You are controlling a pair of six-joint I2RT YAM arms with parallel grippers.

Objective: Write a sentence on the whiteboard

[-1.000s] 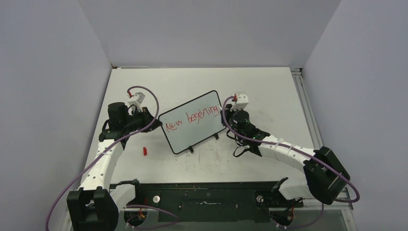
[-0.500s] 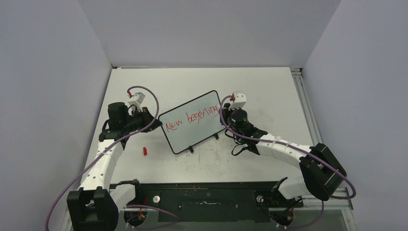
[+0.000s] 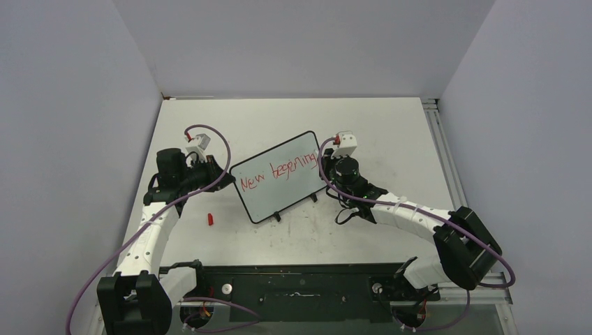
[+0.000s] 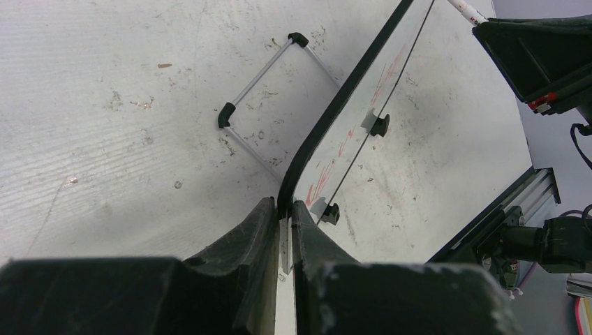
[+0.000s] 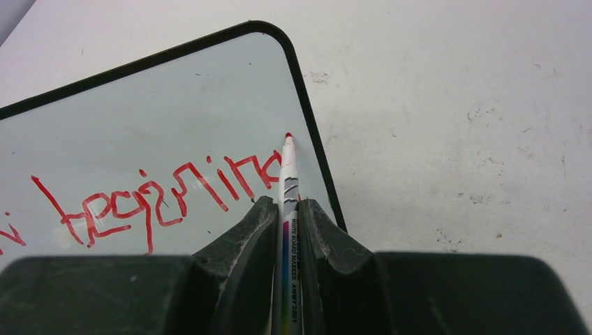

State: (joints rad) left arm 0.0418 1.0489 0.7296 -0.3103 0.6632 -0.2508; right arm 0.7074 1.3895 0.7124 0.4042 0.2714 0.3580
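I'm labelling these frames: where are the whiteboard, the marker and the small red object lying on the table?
whiteboard point(image 3: 283, 195): top external view, bare lower face.
marker point(image 5: 288, 178): right wrist view, white barrel behind the tip.
red object point(image 3: 210, 219): top external view, its middle.

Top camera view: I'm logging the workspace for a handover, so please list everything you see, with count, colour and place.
whiteboard: one, white with black frame, mid-table, on two black feet.
sentence: one line, red, across the whiteboard, roughly "New beginnin".
marker: one, white barrel, red tip, tip near the whiteboard's right edge.
small red piece: one, on the table left of the whiteboard; perhaps a cap.
table: one, scuffed white, under everything.
left gripper: one, black, shut on the whiteboard's left edge.
right gripper: one, black, shut on the marker.
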